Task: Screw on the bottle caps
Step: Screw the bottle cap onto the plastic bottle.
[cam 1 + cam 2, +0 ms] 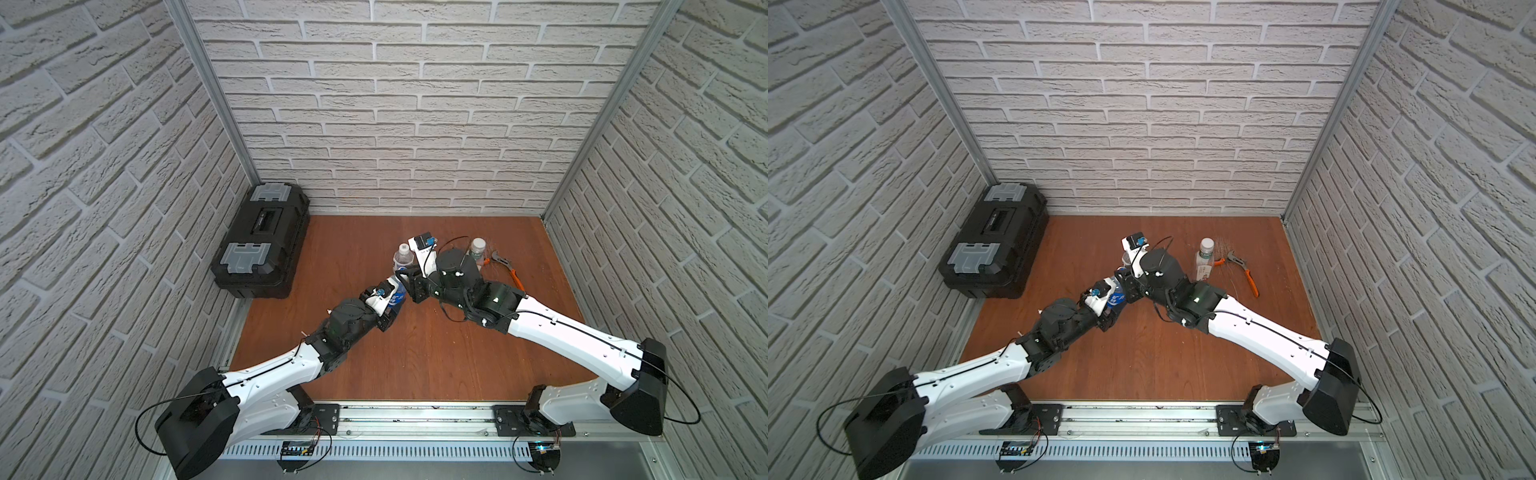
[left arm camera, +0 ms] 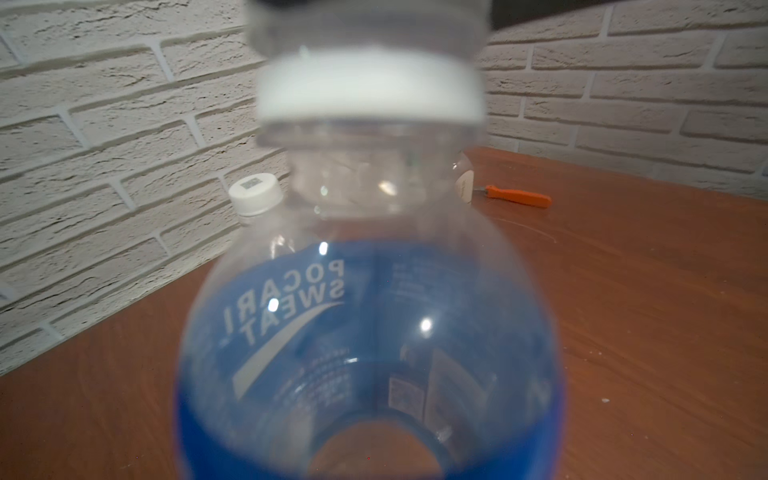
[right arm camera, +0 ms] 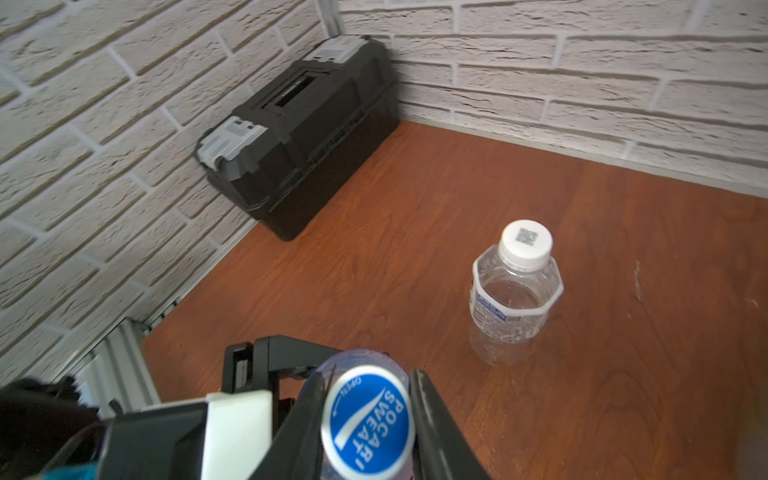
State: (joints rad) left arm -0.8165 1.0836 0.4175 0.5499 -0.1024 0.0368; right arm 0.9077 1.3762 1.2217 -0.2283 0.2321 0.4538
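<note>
Blue cap (image 3: 368, 419) sits between downward-angled right fingers (image 3: 432, 432).

left arm (image 1: 270, 370) stretched inward | left pincer (image 1: 394, 305) clamped | right arm (image 1: 573, 332) bent inward | right pincer (image 3: 368, 419) opening, near left pincer

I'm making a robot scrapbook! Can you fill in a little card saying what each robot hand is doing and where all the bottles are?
left gripper: closed around the blue-labelled bottle
right gripper: opening around the blue cap, on top of that bottle
cap tightness: cannot tell
white-labelled bottle: upright on the table, small white cap on
green-banded bottle: upright beside the pliers, wider white cap on
toolbox: closed, in the far corner on the left arm's side
</note>
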